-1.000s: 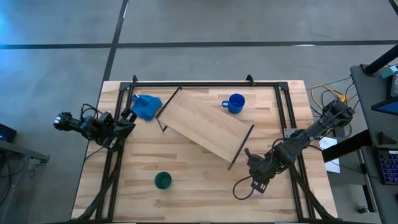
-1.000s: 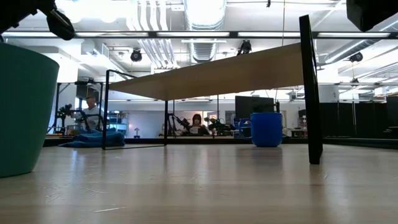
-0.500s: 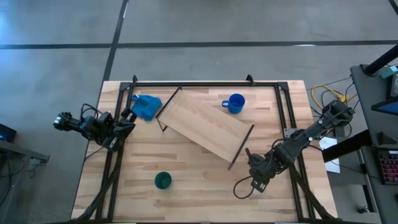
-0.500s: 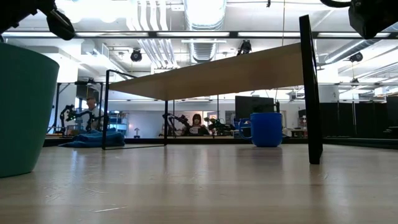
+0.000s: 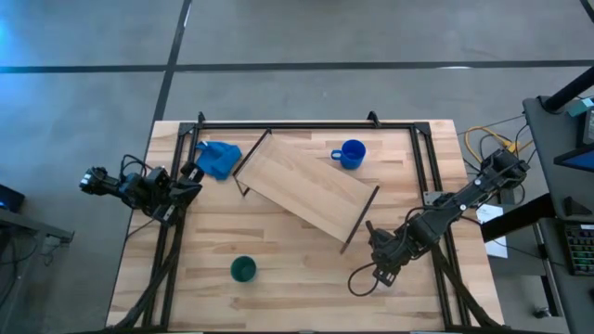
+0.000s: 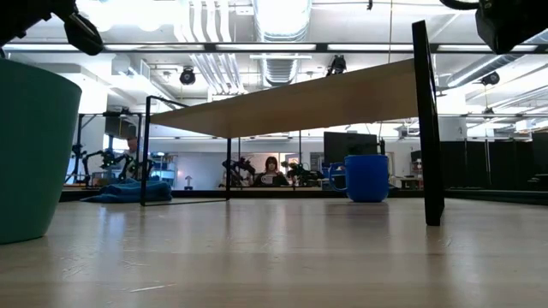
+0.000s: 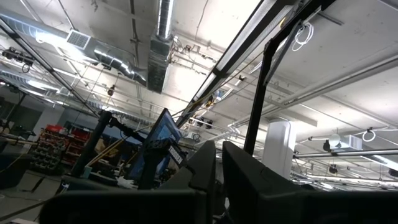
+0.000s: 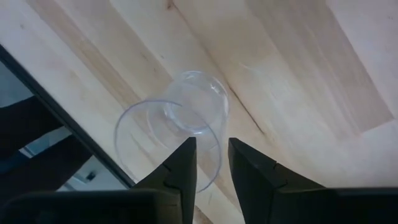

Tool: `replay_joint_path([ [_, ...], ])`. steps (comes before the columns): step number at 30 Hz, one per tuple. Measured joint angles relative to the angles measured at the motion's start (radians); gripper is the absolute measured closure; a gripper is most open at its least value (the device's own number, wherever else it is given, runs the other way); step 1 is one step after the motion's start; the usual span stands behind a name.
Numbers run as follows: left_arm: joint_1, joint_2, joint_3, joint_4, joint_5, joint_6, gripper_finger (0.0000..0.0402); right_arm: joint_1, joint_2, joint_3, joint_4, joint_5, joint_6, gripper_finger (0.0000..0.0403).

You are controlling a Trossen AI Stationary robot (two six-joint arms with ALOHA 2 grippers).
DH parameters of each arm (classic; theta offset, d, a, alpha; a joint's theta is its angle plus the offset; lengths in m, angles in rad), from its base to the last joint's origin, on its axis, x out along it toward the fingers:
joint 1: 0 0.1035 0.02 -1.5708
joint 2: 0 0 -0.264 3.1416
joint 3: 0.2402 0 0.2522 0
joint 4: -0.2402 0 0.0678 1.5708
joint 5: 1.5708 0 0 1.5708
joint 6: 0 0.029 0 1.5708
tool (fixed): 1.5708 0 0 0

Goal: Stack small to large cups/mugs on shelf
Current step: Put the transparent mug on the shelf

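Observation:
The shelf [image 5: 306,188] stands slantwise mid-table on its dark rod frames [image 6: 425,128]. The blue mug [image 5: 351,154] stands on the table beyond the shelf, not on it, and shows in the low view [image 6: 366,178]. The dark green cup [image 5: 243,270] stands near the front left [image 6: 30,154]. My right gripper [image 5: 377,249] is right of the shelf's near end, pointing down, part open at the clear glass cup [image 8: 180,134]. My left gripper [image 5: 193,173] waits shut at the table's left edge, pointing up at the ceiling [image 7: 218,163]. My right gripper has the glass cup's wall at the rim [image 8: 219,152] between its two fingers, one finger [image 8: 185,163] inside the cup and one [image 8: 249,168] outside. The fingers come from above, pointing down. The cup's base [image 8: 199,102] lies below them; whether it rests on the table I cannot tell.
A blue cloth [image 5: 218,159] lies at the far left beside the shelf's far end. Dark frame rails [image 5: 297,125] run along the table's far, left and right edges. Bare tabletop [image 5: 297,278] lies between the green cup and my right gripper. People sit in the room beyond.

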Motion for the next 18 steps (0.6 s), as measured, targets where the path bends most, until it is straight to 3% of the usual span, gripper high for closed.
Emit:
replay_joint_path([
  [18, 0.0, 0.0, 0.0, 0.0, 0.0, 0.0, 0.0386, 0.002, 0.0, -0.048, 0.049, 0.017, 0.006, 0.0327],
])
